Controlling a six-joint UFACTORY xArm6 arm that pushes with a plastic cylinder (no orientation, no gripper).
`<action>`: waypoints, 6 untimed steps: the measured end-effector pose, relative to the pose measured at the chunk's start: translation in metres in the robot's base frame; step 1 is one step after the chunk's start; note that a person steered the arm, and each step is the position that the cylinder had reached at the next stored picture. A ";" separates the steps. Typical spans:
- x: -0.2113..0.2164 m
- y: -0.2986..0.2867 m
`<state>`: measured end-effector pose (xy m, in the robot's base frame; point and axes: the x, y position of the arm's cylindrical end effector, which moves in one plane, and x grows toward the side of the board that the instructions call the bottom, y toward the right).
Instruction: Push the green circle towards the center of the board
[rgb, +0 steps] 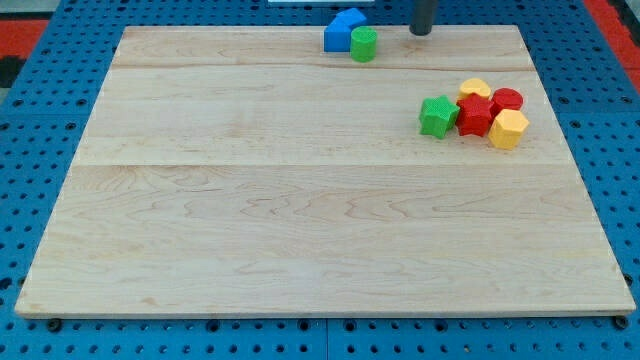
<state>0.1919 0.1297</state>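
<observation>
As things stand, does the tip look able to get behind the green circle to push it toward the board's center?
Probably yes: my tip sits to the view's right of the green circle with bare board between; the blue blocks are at its left and upper left.

Board (300, 220) with two groups of blocks, one at the view's top edge, one at the view's right.

At the top, slightly right of the middle: green circle (363, 44) at the lower right of two blue blocks (343, 30); my tip (421, 31) to the right of the three, near but apart, at the top edge. Lower down, near the right edge, a tight cluster: green star (437, 116) on its left, touching the red star (474, 116); yellow block (475, 89) just above that; red block (507, 99) at the upper right; yellow hexagon (508, 129) at the lower right. Cluster well apart from the top three.
</observation>
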 end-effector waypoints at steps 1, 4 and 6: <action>0.002 -0.010; 0.018 -0.109; 0.072 -0.098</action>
<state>0.2636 0.0317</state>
